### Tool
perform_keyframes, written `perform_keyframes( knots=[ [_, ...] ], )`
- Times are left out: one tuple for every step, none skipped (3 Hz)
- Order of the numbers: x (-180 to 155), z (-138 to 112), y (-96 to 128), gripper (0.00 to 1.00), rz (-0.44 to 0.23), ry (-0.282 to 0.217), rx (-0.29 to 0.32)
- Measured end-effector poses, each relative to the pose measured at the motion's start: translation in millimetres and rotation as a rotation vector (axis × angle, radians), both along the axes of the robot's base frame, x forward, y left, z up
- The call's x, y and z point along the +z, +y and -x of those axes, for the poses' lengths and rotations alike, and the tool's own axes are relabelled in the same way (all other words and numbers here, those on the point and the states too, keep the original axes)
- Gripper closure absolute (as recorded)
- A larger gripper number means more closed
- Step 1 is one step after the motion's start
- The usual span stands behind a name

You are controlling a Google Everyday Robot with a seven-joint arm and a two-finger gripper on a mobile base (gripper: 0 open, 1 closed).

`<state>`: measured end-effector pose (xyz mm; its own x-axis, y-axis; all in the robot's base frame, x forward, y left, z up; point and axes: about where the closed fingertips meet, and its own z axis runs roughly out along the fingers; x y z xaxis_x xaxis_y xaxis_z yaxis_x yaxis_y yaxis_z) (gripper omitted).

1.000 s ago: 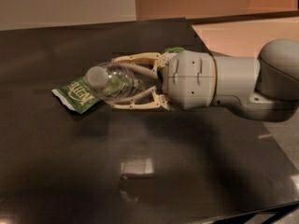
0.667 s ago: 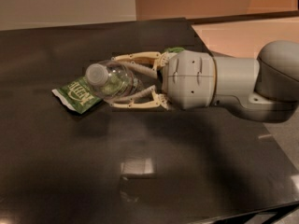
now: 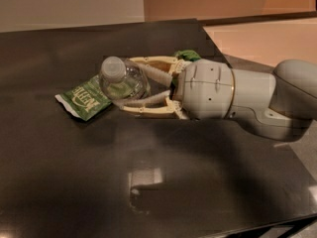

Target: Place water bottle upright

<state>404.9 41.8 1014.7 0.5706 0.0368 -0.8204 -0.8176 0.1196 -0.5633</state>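
**Item 1, pincer** (image 3: 130, 85): at centre frame, reaching in from 3 o'clock. Its two pale fingers (image 3: 148, 111) are clamped on opposite flanks of the water bottle (image 3: 124, 83).

**Item 2, water bottle:** held in the pincer, white cap (image 3: 113, 66) raised toward 10 o'clock. We judge it part-tilted toward standing.

**Item 3, green snack bag** (image 3: 83, 99): flat on the desk (image 3: 59, 172), at 9 o'clock of the bottle. We cannot tell whether they touch.

**Item 4, green object** (image 3: 186, 55): at 1 o'clock, behind the pincer, unidentified.

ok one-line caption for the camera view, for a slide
Robot hand grips a clear water bottle beside a green snack bag on a dark table
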Motion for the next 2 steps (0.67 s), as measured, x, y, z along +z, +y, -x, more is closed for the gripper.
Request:
perform_keyframes(
  knots=[
    [-9, 4, -2, 1.0, -0.092, 0.172, 0.031],
    [-22, 10, 1, 1.0, -0.167, 0.364, 0.107]
  ],
)
